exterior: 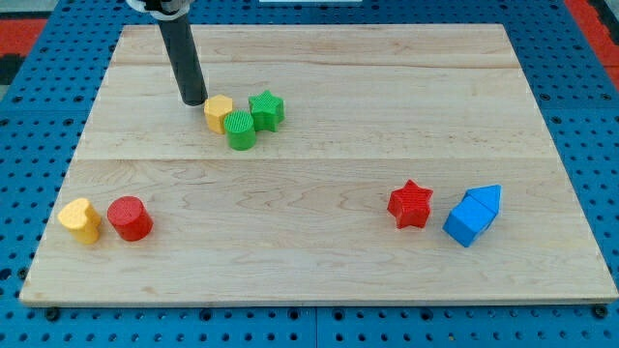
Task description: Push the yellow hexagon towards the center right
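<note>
The yellow hexagon sits in the upper left part of the wooden board. It touches a green cylinder on its lower right, and a green star lies just right of that pair. My tip rests on the board just left of the yellow hexagon, very close to it or touching it. The dark rod rises from the tip toward the view's top.
A yellow heart-shaped block and a red cylinder lie at the lower left. A red star and two touching blue blocks lie at the right, below centre. A blue pegboard surrounds the board.
</note>
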Robot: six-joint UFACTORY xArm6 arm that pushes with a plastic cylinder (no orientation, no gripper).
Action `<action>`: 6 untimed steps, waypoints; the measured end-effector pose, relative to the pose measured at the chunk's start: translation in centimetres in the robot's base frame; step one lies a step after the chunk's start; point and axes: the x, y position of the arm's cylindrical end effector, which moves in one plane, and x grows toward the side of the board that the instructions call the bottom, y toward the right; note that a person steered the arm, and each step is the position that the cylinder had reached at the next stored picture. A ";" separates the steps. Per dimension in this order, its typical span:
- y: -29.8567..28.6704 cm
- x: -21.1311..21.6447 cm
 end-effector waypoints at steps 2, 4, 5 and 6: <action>3.3 2.4; 8.8 8.5; 14.7 9.3; 15.6 12.6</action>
